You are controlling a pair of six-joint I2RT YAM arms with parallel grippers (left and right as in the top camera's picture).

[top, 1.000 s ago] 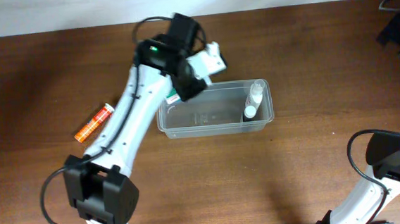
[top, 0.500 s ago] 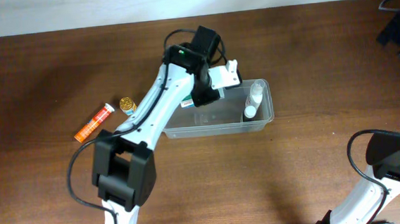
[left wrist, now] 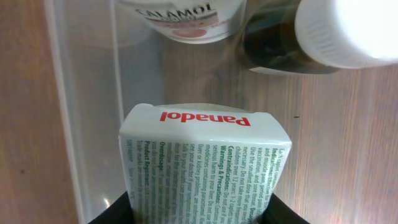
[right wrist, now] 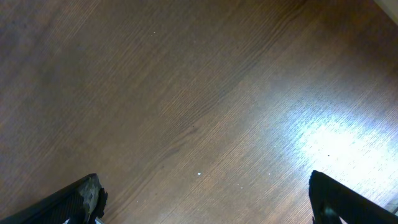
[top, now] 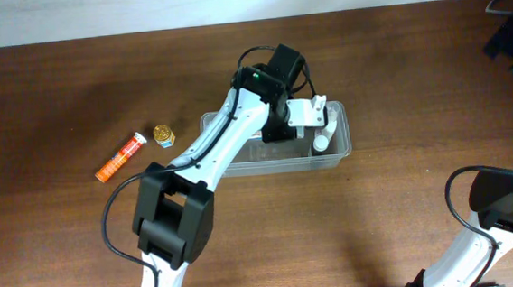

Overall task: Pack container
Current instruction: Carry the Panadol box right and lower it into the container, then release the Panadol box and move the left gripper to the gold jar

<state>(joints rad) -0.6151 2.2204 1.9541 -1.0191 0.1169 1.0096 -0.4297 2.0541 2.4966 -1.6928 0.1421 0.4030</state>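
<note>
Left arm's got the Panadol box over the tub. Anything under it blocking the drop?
Nothing visible. The box in the left gripper is over bare container floor; the labelled bottle and the dark bottle lie just beyond it.

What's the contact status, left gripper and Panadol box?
Touching. Left wrist view: left gripper clamps the Panadol box, black fingers flush on both sides.

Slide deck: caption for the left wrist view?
Left fingers hold a Panadol box over the clear container, near a Calamol bottle and a white-capped bottle.
</note>
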